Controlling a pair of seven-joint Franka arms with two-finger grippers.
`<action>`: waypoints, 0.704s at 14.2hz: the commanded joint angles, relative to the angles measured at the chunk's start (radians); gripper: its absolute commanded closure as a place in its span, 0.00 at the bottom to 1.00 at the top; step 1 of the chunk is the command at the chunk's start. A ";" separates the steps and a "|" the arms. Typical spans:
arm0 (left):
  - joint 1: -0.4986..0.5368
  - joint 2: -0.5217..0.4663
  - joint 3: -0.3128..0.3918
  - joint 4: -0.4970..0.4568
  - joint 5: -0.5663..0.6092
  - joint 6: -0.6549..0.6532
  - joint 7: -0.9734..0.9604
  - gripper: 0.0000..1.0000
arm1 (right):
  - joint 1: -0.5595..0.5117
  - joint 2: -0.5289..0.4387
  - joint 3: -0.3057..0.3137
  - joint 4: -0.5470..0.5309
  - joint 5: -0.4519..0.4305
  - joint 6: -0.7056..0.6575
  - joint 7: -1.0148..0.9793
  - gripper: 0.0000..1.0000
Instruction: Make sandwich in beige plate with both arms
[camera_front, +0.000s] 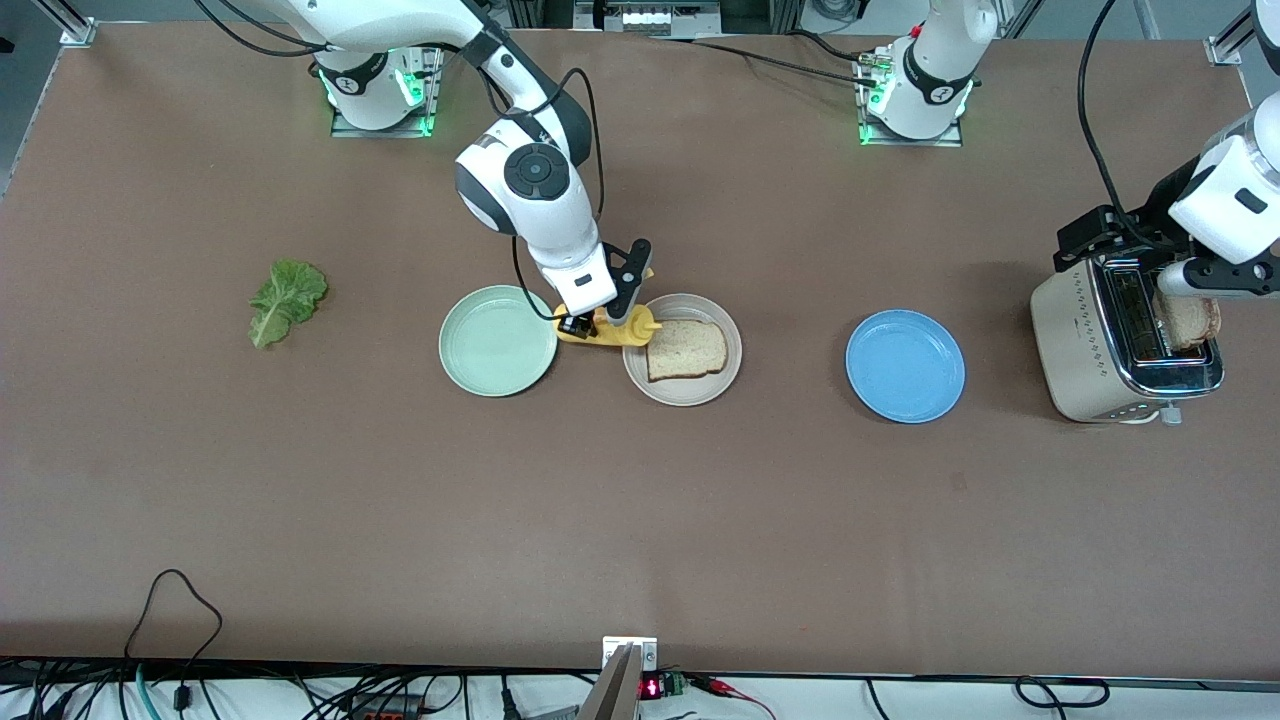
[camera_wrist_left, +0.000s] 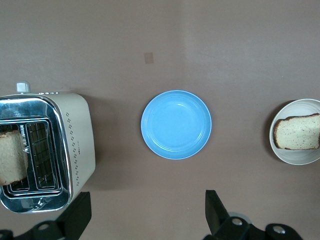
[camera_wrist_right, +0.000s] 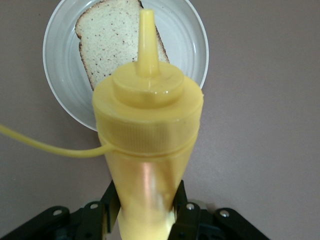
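Observation:
One bread slice (camera_front: 686, 350) (camera_wrist_right: 110, 45) lies flat on the beige plate (camera_front: 700, 392) (camera_wrist_right: 185, 40) (camera_wrist_left: 295, 157) mid-table. My right gripper (camera_front: 588, 325) (camera_wrist_right: 145, 210) is shut on a yellow squeeze bottle (camera_front: 615, 330) (camera_wrist_right: 147, 130). The bottle is tipped over the gap between the mint-green plate and the beige plate, and its nozzle points at the bread. Another bread slice (camera_front: 1190, 320) (camera_wrist_left: 11, 157) stands in the toaster (camera_front: 1100, 350) (camera_wrist_left: 70, 145). My left gripper (camera_front: 1105, 238) (camera_wrist_left: 147, 220) hangs open and empty above the toaster. A lettuce leaf (camera_front: 285, 300) lies toward the right arm's end.
A pale mint-green plate (camera_front: 497, 340) sits beside the beige plate, toward the right arm's end. A bright blue plate (camera_front: 905, 365) (camera_wrist_left: 176, 125) sits between the beige plate and the toaster. Cables run along the table edge nearest the front camera.

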 joint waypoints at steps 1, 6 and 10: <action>0.002 -0.012 0.001 0.006 -0.001 -0.012 0.005 0.00 | 0.013 -0.006 -0.005 0.024 -0.020 -0.029 0.020 1.00; 0.003 -0.012 0.004 0.004 0.000 -0.012 0.003 0.00 | 0.013 -0.010 -0.005 0.024 -0.020 -0.030 0.021 1.00; 0.003 -0.012 0.002 0.004 0.000 -0.014 0.003 0.00 | 0.000 -0.105 -0.005 0.021 -0.014 -0.141 0.084 1.00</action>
